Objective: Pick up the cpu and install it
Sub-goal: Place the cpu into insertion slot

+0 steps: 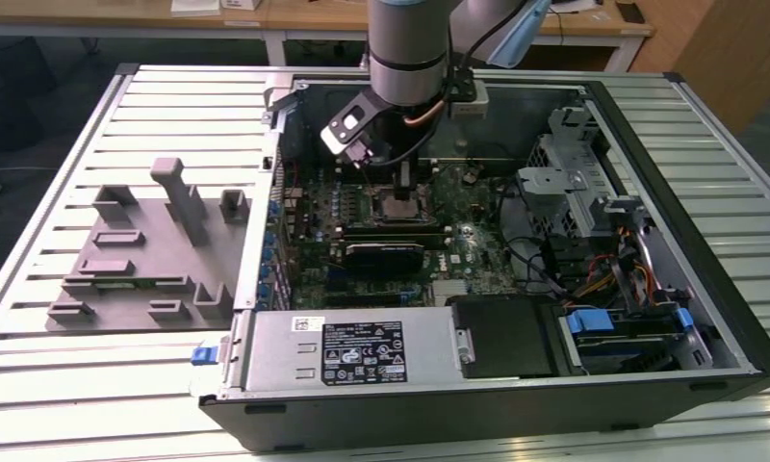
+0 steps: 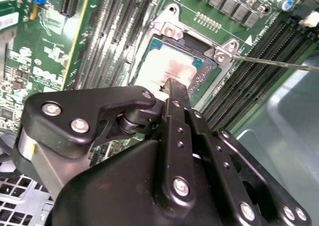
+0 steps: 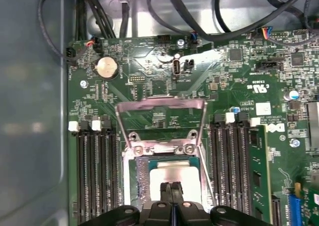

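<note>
The cpu (image 2: 164, 66) lies flat inside the motherboard socket, its silvery top plate framed by a pale green rim; it also shows in the first wrist view (image 3: 172, 175) and, small, in the exterior view (image 1: 399, 204). My gripper (image 2: 176, 86) hangs straight over it with both black fingers closed on the chip, pinching it at its edge. In the first wrist view the gripper (image 3: 172, 188) covers the chip's near edge. The socket's metal load plate (image 3: 160, 117) stands flipped open.
The open computer case (image 1: 693, 173) lies on a slatted table. A thin socket lever (image 2: 274, 62) sticks out beside the socket. Memory slots (image 3: 94, 166) flank it on both sides. A grey fixture tray (image 1: 141, 250) sits at the exterior view's left. A power supply (image 1: 346, 351) fills the near side.
</note>
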`<state>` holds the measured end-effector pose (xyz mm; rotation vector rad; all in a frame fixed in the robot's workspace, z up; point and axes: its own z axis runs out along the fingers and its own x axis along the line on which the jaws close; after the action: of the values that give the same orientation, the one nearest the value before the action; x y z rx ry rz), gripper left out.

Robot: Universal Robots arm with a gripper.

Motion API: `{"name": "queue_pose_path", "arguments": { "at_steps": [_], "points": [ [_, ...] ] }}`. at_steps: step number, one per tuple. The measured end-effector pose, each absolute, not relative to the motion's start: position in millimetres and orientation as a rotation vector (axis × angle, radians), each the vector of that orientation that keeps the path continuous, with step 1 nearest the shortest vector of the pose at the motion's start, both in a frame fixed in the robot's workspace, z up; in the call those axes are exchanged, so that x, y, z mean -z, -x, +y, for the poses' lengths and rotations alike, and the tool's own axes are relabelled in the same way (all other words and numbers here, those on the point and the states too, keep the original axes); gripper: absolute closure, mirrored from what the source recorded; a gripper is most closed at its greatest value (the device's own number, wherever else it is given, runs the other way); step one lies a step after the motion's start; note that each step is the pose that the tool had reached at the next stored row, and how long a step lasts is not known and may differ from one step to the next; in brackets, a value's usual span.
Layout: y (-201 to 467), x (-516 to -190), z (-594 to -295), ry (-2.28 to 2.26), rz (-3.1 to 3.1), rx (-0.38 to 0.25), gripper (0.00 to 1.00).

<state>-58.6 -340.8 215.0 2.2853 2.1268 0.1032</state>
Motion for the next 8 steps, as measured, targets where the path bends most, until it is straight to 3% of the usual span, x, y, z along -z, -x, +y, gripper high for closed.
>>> {"name": "queue_pose_path", "arguments": {
  "at_steps": [8],
  "points": [
    [61.1, -214.2, -344.8, -2.285, 2.126, -0.103, 0.89]
  ]
}}
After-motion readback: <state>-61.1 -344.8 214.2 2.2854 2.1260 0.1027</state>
